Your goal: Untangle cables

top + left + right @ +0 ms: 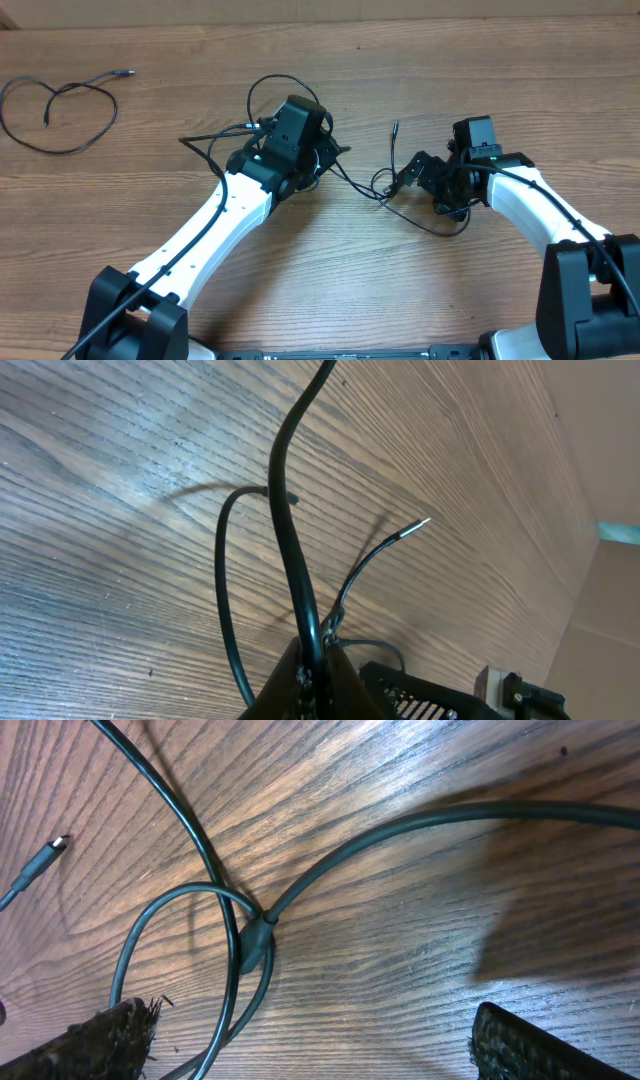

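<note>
The left gripper [312, 670] was clamped shut on a black cable [288, 530] and held it up off the wooden table [330, 290], probably to keep one strand taut while its neighbours were worked free. A second strand ending in a silvery tip [424, 521] rose just beside that gripper. To the right of the left gripper, the right gripper [320, 1038] hung with jaws spread wide and holding nothing. It sat over the crossing [255, 942] where strands looped together, seemingly lined up to pick there. Well to the left of the left gripper lay a third cable [112, 104], already apart. No containers were in view.
</note>
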